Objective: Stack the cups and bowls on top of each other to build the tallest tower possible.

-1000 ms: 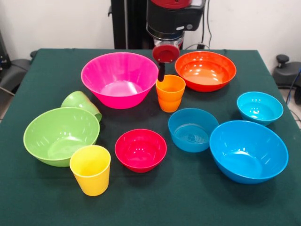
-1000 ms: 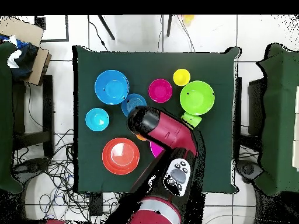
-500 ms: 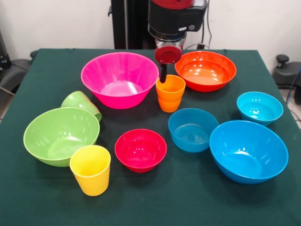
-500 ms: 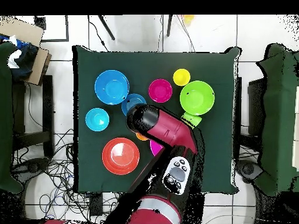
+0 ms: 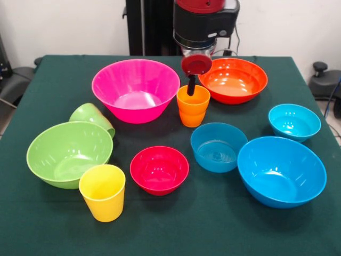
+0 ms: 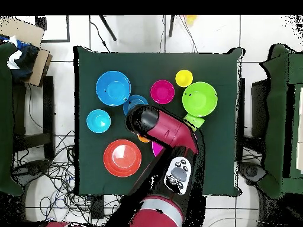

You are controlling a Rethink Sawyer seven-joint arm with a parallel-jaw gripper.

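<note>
The gripper [image 5: 191, 89] hovers near the upright orange cup [image 5: 193, 105] beside the pink bowl [image 5: 135, 89], its opening impossible to judge

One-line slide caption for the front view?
End effector hovers near the upright orange cup between the pink bowl and orange bowl.

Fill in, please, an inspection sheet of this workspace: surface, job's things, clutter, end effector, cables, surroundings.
Surface: green cloth table.
Job's things: pink bowl, orange bowl, green bowl, big blue bowl, red bowl, two small blue bowls, all upright; orange cup and yellow cup upright; green cup tipped against the green bowl.
Clutter: nothing seen.
End effector: hovers near the orange cup's mouth; open or shut cannot be told.
Cables: loose wires on the floor.
Surroundings: cardboard box, tiled floor.
</note>
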